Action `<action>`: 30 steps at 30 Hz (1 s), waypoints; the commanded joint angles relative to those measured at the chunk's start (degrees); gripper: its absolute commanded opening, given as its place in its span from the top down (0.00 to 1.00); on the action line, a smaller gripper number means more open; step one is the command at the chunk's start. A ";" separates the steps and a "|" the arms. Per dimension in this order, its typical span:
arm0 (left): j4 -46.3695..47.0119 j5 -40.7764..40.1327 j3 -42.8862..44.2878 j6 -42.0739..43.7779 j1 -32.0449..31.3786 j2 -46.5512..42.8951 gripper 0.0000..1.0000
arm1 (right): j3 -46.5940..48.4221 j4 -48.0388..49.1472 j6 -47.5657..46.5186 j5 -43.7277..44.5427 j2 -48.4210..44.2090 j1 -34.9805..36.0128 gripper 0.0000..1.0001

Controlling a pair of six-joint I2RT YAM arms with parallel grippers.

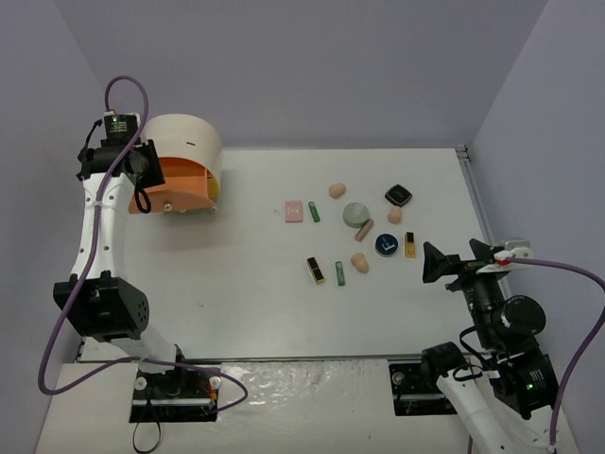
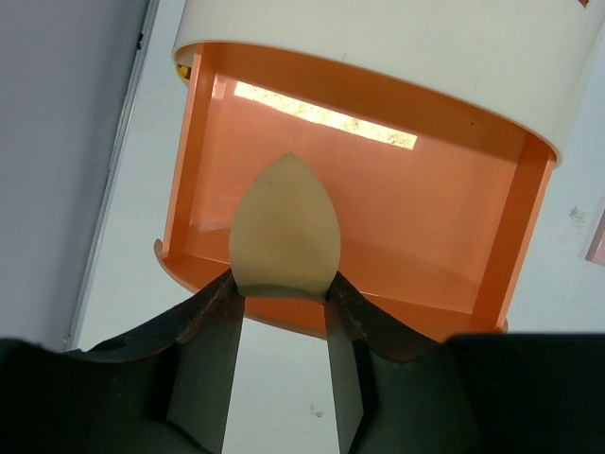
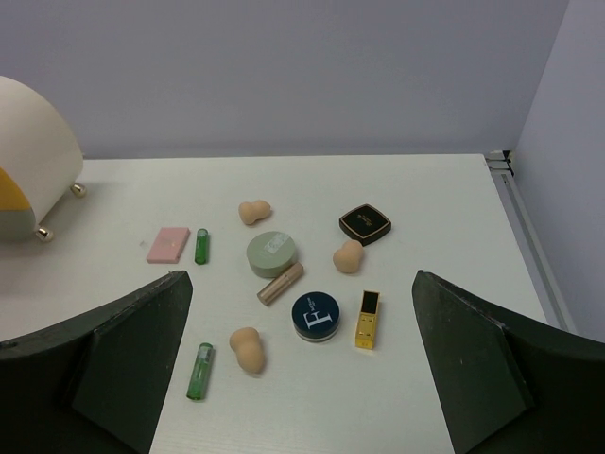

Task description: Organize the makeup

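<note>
My left gripper (image 1: 142,196) is shut on a peach egg-shaped sponge (image 2: 285,227) and holds it at the mouth of the open orange drawer (image 2: 425,218) of the cream drum box (image 1: 184,142). The other makeup lies mid-table: pink square (image 1: 294,210), green tubes (image 1: 315,212) (image 1: 339,272), sage compact (image 1: 356,214), black square compact (image 1: 398,196), blue compact (image 1: 386,246), gold tube (image 1: 409,245), gold-black tube (image 1: 315,270) and three sponges (image 1: 359,263). My right gripper (image 1: 454,259) is open and empty, right of them and above the table (image 3: 301,276).
The orange drawer (image 1: 180,185) sticks out of the box towards the arms at the table's back left. A yellow drawer (image 3: 17,189) shows on the box's side. Grey walls enclose the table on three sides.
</note>
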 commanded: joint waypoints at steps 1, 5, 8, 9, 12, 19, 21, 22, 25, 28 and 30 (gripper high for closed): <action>2.80 0.70 2.04 0.60 0.56 -0.34 0.64 | 0.05 3.36 -0.72 -0.98 0.46 0.48 0.00; 3.11 0.71 1.87 0.52 0.56 -0.25 0.60 | 0.00 3.36 -0.75 -0.97 0.37 0.44 0.00; 3.19 0.79 1.79 0.51 0.57 -0.25 0.58 | 0.01 3.40 -0.67 -0.94 0.42 0.43 0.00; 3.37 0.79 1.82 0.54 0.57 -0.22 0.57 | -0.02 3.42 -0.67 -0.98 0.37 0.43 0.00; 3.69 0.81 1.77 0.58 0.50 0.05 0.55 | 0.01 3.36 -0.58 -1.07 0.35 0.43 0.00; 5.10 1.71 1.08 0.46 0.50 -0.16 0.53 | -0.16 3.27 -0.56 -0.98 0.25 0.43 0.00; 5.65 2.14 1.08 0.40 0.56 -0.96 0.50 | -0.17 3.27 -0.43 -0.92 0.37 0.43 0.00; 6.02 2.34 1.04 0.42 0.57 -1.89 0.48 | -0.07 3.27 -0.36 -0.89 0.66 0.43 0.00; 7.39 4.63 0.58 0.09 0.51 -5.49 0.40 | 0.32 3.13 0.15 -0.79 1.98 0.43 0.00; 9.24 6.98 -0.98 -0.22 0.48 -10.05 0.34 | 1.11 2.63 1.69 0.32 4.35 0.43 0.00; 10.65 8.11 -3.51 -0.08 0.48 -14.40 0.27 | 2.01 2.17 3.35 2.01 6.50 0.43 0.00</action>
